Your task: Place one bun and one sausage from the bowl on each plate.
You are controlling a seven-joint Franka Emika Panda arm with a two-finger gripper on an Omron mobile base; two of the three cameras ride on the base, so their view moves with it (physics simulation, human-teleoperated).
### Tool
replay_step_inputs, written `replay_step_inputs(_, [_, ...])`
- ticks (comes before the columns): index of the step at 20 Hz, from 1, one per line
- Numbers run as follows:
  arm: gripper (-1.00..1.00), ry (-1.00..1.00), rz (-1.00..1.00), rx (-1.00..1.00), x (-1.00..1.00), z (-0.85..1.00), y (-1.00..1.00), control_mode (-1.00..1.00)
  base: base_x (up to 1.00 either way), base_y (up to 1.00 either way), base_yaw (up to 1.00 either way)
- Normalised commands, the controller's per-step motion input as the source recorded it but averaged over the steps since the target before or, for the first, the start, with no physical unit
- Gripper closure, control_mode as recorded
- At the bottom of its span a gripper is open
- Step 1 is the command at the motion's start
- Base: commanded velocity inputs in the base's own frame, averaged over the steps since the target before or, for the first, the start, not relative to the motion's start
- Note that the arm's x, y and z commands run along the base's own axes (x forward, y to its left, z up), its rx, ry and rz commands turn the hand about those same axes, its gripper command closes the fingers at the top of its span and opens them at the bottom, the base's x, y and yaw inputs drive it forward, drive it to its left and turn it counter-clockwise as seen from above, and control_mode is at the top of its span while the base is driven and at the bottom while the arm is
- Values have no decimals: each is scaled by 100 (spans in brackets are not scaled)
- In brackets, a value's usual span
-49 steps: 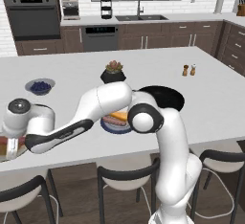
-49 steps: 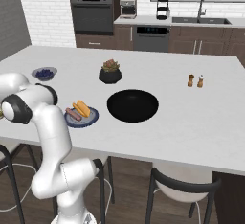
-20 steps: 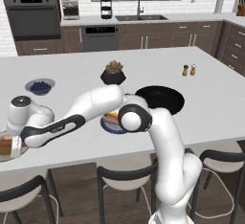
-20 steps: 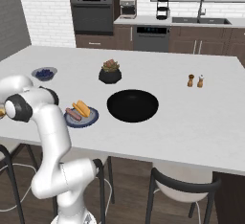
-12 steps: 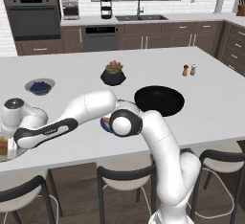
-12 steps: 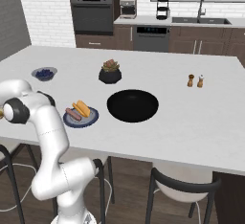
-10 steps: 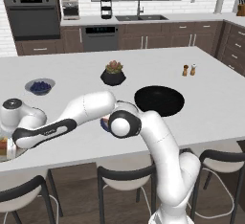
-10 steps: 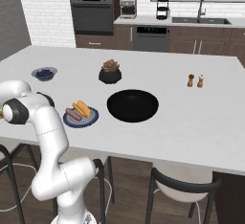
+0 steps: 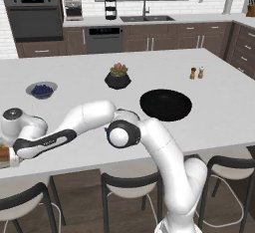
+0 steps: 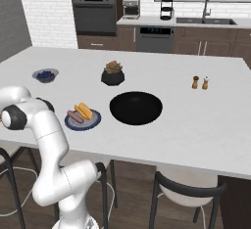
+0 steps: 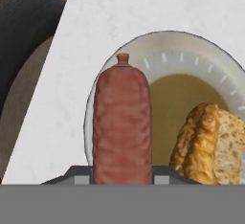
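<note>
In the hand view my gripper (image 11: 122, 176) is shut on a reddish-brown sausage (image 11: 122, 122), which points away from the hand over the left half of a cream plate (image 11: 158, 39). A golden bun (image 11: 210, 141) lies on that plate's right side. Whether the sausage touches the plate I cannot tell. The wide black bowl (image 9: 165, 105) (image 10: 136, 108) sits mid-counter and looks empty. A blue-grey plate (image 10: 95, 122) left of it carries a bun (image 10: 84, 110) and a sausage (image 10: 75, 117). My arm stretches far left along the counter's near edge.
The cream plate lies close to the counter's front edge, with a black stool (image 11: 24, 41) beyond it. A small bowl of blueberries (image 9: 42, 89), a potted plant (image 9: 118, 76) and salt and pepper shakers (image 9: 196, 72) stand further back. Stools line the near side.
The arm has swung further left and lower along the counter's front edge, still holding the sausage. Its elbow now covers the blue-grey plate in the left base view.
</note>
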Motion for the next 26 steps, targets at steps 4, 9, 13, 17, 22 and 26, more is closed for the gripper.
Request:
replay_step_inputs(4, [100, -7, 3, 0, 56, -8, 11, -100, 0, 0, 0])
replay_step_inputs(9, [-100, 0, 0, 0, 15, -1, 19, -100, 0, 0, 0])
replay_step_inputs(13, [-100, 0, 0, -1, 0, 0, 19, -100, 0, 0, 0])
replay_step_inputs(17, [-100, 0, 0, -4, 0, 12, 6, -100, 0, 0, 0])
replay_step_inputs(22, [-100, -4, 0, -2, -17, 11, -14, -100, 0, 0, 0])
replay_step_inputs(26, [-100, -6, -5, 0, -70, 41, -75, -100, 0, 0, 0])
